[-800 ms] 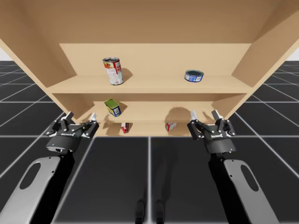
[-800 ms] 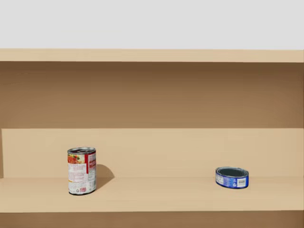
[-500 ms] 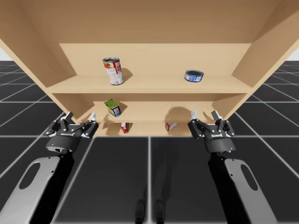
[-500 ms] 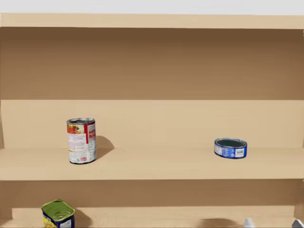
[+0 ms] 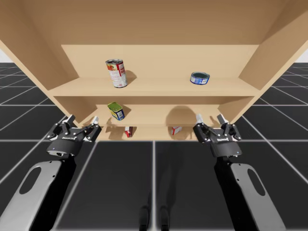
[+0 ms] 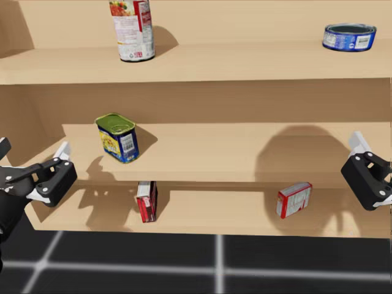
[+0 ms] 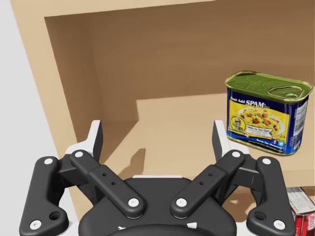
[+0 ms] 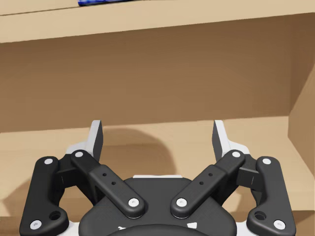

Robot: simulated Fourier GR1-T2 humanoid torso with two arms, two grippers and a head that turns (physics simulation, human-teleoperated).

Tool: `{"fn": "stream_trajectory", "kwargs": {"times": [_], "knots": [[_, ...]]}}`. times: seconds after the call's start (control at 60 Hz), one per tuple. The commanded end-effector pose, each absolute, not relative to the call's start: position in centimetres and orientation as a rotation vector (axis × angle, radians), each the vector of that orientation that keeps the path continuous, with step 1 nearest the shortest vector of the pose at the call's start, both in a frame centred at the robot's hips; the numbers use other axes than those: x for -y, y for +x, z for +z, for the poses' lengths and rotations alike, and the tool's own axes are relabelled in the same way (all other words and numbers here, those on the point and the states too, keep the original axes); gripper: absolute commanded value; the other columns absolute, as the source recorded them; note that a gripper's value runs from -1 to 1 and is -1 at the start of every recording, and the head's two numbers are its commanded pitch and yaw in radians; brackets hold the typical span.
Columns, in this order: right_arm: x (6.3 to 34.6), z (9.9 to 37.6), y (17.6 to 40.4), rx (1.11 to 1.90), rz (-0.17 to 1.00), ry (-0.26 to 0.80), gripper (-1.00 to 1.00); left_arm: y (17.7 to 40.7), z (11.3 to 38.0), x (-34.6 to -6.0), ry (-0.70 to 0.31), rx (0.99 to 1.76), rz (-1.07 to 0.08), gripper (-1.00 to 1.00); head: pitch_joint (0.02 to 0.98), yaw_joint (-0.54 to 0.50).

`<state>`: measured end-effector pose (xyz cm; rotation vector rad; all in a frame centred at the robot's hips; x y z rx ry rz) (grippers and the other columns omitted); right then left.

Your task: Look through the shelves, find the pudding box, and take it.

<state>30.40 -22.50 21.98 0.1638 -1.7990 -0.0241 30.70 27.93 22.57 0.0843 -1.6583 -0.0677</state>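
Note:
Two small red-and-white boxes stand on the lowest shelf: a narrow one [image 6: 146, 201] [image 5: 128, 131] at the left and a wider, tilted one [image 6: 294, 199] [image 5: 176, 130] at the right. I cannot tell which is the pudding box. My left gripper [image 5: 83, 119] [image 6: 32, 149] [image 7: 157, 132] hangs open in front of the shelf's left end, with nothing between its fingers. A corner of the narrow box [image 7: 302, 214] shows beside it, low down. My right gripper [image 5: 210, 117] [image 8: 157, 130] is open and empty too, facing the middle shelf near its right end.
A rectangular blue-and-yellow can with a green lid [image 6: 117, 138] [image 7: 266, 113] sits on the middle shelf [image 6: 208, 153]. The top shelf holds a tall red-and-white can [image 6: 133, 29] and a flat blue can [image 6: 349, 37]. Shelf side walls [image 5: 33, 53] close in both ends.
My head has turned downward, from the top shelf to the middle and lowest shelves. Both arms have stayed almost where they were, grippers still open.

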Motion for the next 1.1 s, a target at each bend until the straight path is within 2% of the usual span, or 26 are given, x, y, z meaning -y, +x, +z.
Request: {"fn": "stream_trajectory", "kwargs": {"times": [0.017, 0.15, 0.283, 0.433, 0.517, 0.55, 0.583, 0.667, 0.833, 0.917, 1.017, 1.1], "knots": [[22.3, 21.8, 30.4, 1.788, -0.008, 0.158, -1.0, 30.7, 22.6, -28.0, 0.085, 1.658, -0.07, -1.0, 0.676, 0.15], [22.0, 21.6, 30.4, 1.777, 0.001, 0.158, -1.0, 30.7, 22.7, -27.9, 0.07, 1.659, -0.067, -1.0, 0.749, 0.23], [21.9, 21.6, 30.5, 1.785, -0.001, 0.159, -1.0, 30.4, 23.2, -27.2, 0.046, 1.678, -0.065, -1.0, 0.75, 0.24], [22.0, 21.6, 30.5, 1.785, -0.016, 0.156, -1.0, 28.1, 25.3, -26.3, -0.018, 1.721, -0.039, -1.0, 0.721, 0.24], [22.0, 21.6, 30.5, 1.784, -0.018, 0.16, -1.0, 26.6, 25.7, -26.0, -0.054, 1.707, -0.07, -1.0, 0.713, 0.23], [22.1, 21.6, 30.6, 1.785, -0.018, 0.16, -1.0, 25.7, 25.8, -25.6, -0.004, 1.706, -0.074, -1.0, 0.711, 0.24], [22.1, 21.6, 30.6, 1.785, -0.018, 0.159, -1.0, 24.8, 25.5, -25.4, -0.03, 1.719, -0.084, -1.0, 0.712, 0.24], [22.2, 21.5, 30.6, 1.785, -0.016, 0.155, -1.0, 23.3, 24.8, -24.7, -0.01, 1.723, -0.109, -1.0, 0.713, 0.24], [22.4, 21.6, 30.6, 1.791, -0.018, 0.15, -1.0, 20.8, 22.3, -23.0, -0.069, 1.644, -0.113, -1.0, 0.715, 0.24], [22.5, 21.6, 30.6, 1.796, -0.015, 0.145, -1.0, 20.9, 20.4, -22.4, -0.095, 1.613, -0.12, -1.0, 0.719, 0.24], [22.6, 21.7, 30.6, 1.799, -0.016, 0.145, -1.0, 22.1, 17.7, -21.6, -0.094, 1.588, -0.125, -1.0, 0.726, 0.25], [22.7, 21.7, 30.6, 1.801, -0.018, 0.143, -1.0, 23.0, 16.4, -20.9, -0.113, 1.555, -0.133, -1.0, 0.729, 0.25]]}}
